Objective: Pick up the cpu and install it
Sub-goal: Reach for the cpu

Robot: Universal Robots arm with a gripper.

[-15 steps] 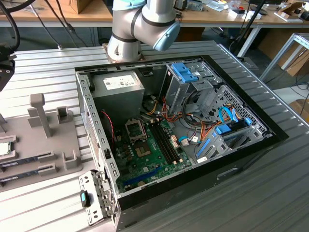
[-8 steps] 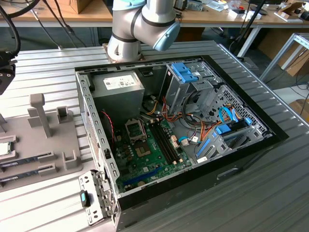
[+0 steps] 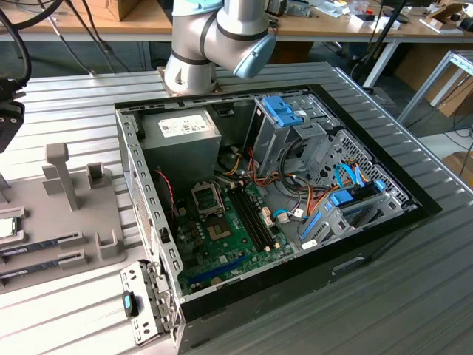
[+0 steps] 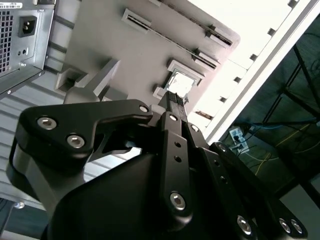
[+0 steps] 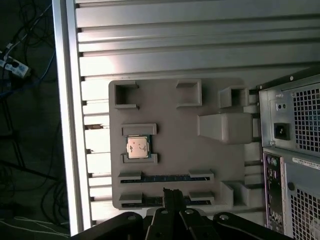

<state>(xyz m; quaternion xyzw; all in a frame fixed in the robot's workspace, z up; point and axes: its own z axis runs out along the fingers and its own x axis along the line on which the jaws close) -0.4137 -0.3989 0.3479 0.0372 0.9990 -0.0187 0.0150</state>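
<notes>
The cpu [image 5: 138, 147], a small silvery square with a thin green rim, lies flat in its bracketed seat on the grey holder plate [image 5: 170, 130]. In the second wrist view the cpu [image 4: 179, 82] sits just beyond the black fingertips. The exterior view cuts off the cpu [image 3: 6, 226] at its left edge. My gripper [image 5: 172, 194] hovers above the plate over the memory-stick rows, a short way from the cpu, not touching it. Its fingers are shut with nothing between them, as the gripper [image 4: 175, 102] also shows.
Two dark memory sticks [image 5: 165, 177] lie in slots beside the cpu. Grey posts [image 3: 59, 170] rise from the plate. The open computer case [image 3: 266, 200] lies on the exterior view's right, with the motherboard socket [image 3: 206, 198], cables and drive cages inside. The table edge [image 5: 62, 125] is near.
</notes>
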